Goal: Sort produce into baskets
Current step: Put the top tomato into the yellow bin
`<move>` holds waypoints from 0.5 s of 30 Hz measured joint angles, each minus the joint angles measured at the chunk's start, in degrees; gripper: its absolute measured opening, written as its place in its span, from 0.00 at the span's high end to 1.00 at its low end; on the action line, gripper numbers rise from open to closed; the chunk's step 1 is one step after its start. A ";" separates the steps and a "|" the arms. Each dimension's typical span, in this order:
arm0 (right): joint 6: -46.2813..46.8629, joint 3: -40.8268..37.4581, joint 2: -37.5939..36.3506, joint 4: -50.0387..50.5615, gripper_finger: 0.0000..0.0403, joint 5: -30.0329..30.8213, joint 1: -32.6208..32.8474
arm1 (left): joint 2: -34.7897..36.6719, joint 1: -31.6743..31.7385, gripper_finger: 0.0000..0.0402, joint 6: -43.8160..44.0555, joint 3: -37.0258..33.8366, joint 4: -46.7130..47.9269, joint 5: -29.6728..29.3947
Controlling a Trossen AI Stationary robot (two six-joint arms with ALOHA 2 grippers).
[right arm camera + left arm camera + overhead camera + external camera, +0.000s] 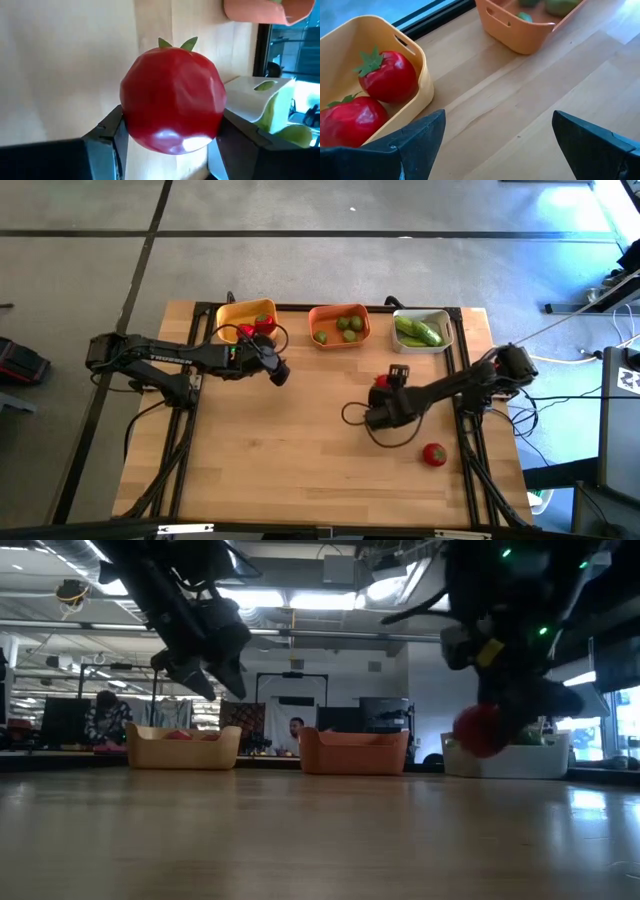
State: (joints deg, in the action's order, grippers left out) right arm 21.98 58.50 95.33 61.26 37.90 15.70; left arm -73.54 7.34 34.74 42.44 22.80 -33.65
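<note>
Here your right claw [385,385] is clenched on a red tomato [172,100], both fingers pressed against its sides in the right wrist view, and the low view shows the fruit carried clear of the counter [300,470]. The relation that governs the next move is this: the yellow basket [232,313], which already holds two red tomatoes, sits at the upper left of the high view, well apart from the held tomato and on the far side of the orange basket [338,338]. The tomato is round, so no long axis needs aligning. Your left claw [279,374] hangs released, fingers spread with nothing between them, just below the yellow basket; it is the nearer arm to that basket, so judge whether the right arm can reach across or must set the fruit down between the arms. A second loose tomato [433,454] lies on the counter at lower right, nearer the right arm. The white basket [448,330] at upper right holds the green cucumbers. The lettering "TROSSEN" reads along the left arm in the high view; no other writing is legible.
</note>
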 joint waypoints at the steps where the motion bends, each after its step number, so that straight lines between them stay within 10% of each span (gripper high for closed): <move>1: -0.50 -0.51 0.00 -1.22 0.48 0.00 -0.92 | 0.00 0.09 0.10 -0.19 0.00 -0.21 -0.01; 15: -15.91 -2.74 0.02 -22.55 0.48 2.01 -7.88 | 0.00 -0.31 0.10 -8.14 0.00 -7.46 6.95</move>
State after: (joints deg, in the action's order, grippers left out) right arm 6.07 55.76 95.35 38.71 39.91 7.82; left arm -73.54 7.03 26.60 42.44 15.34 -26.70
